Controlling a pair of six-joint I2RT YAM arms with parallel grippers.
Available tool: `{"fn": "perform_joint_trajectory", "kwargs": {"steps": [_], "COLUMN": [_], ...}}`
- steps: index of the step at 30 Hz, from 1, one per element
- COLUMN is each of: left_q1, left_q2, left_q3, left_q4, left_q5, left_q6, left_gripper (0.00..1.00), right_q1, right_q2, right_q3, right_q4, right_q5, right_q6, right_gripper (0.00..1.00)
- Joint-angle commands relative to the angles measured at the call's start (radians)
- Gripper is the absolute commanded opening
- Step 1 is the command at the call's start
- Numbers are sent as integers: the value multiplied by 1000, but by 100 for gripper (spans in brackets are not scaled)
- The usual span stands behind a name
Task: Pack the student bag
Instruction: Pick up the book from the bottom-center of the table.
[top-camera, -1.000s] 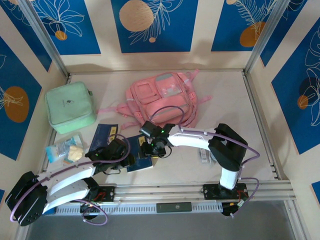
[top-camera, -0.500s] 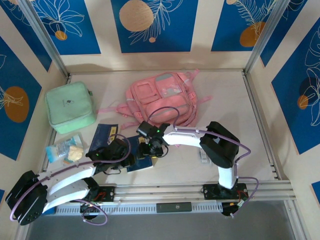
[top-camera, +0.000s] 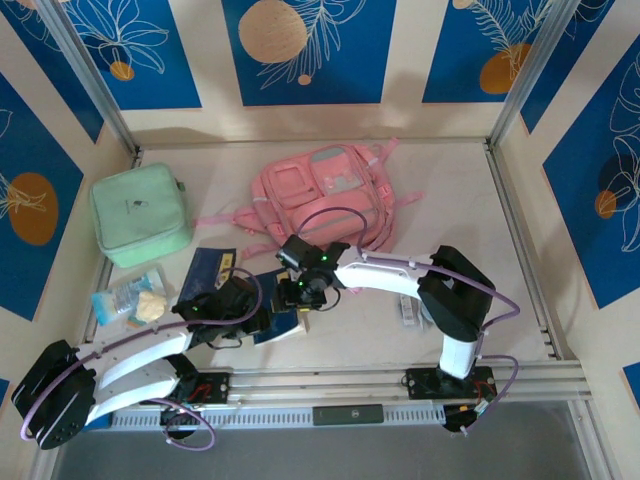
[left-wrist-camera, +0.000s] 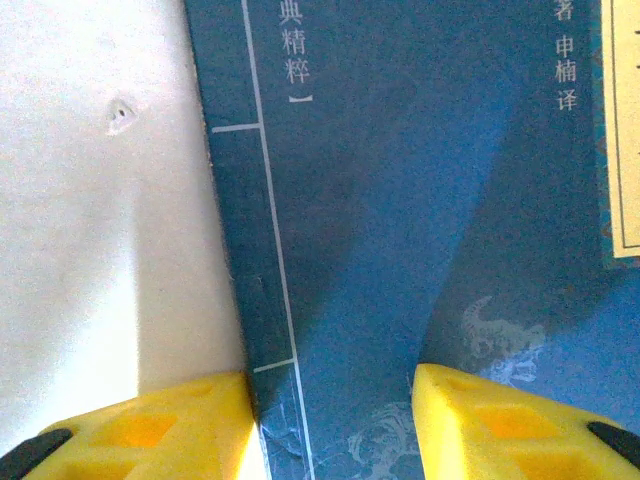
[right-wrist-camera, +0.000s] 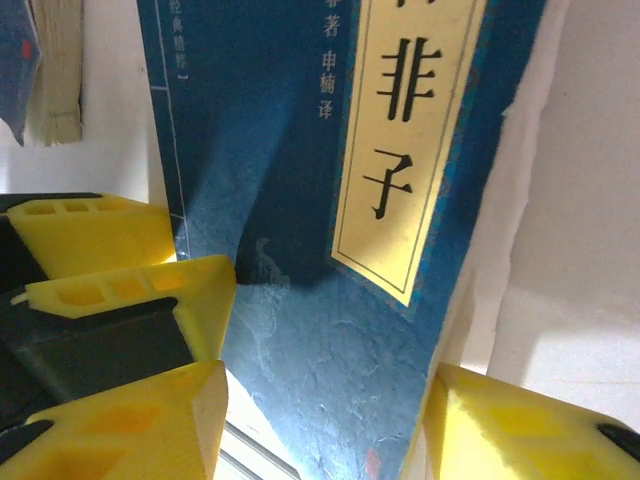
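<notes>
The student bag, a pink backpack, lies flat at the back middle of the table, apart from both grippers. A dark blue book with a yellow title label lies near the front. My left gripper is down at its left edge. In the left wrist view my left gripper stands open, one finger beside the spine and one over the book's cover. My right gripper is down over the same book. Its jaws are open and straddle the book's lower end.
A mint green zip case sits at the back left. A second blue book lies left of the first. A clear snack packet is at the left front. A small pale item lies near the right arm. Metal rails edge the table.
The right arm's elbow swung left and came back, while its gripper stayed low over the blue book. The left arm has not moved.
</notes>
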Motion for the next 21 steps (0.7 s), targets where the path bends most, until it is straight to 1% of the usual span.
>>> {"fn": "perform_joint_trajectory", "kwargs": {"steps": [1, 5, 10, 13, 15, 21], "left_q1": [-14, -13, -16, -21, -25, -28], "left_q2": [27, 23, 21, 21, 23, 24], "left_q3": [-8, -6, -1, -3, -3, 0], "left_q4": [2, 1, 7, 28, 38, 26], "left_q5": [-4, -4, 1, 9, 14, 0], "left_q6": [3, 1, -1, -8, -11, -13], "left_gripper": [49, 49, 48, 48, 48, 48], "right_q1": [-6, -23, -29, -36, -44, -45], "right_q2": [-23, -24, -21, -23, -23, -37], "right_q3": [-27, -54, -61, -71, -81, -77], "right_q4": [23, 61, 66, 89, 110, 87], "right_q5": [-50, -92, -99, -127, -151, -135], "right_q6": [13, 43, 68, 84, 93, 86], "right_gripper": [50, 45, 34, 29, 24, 18]}}
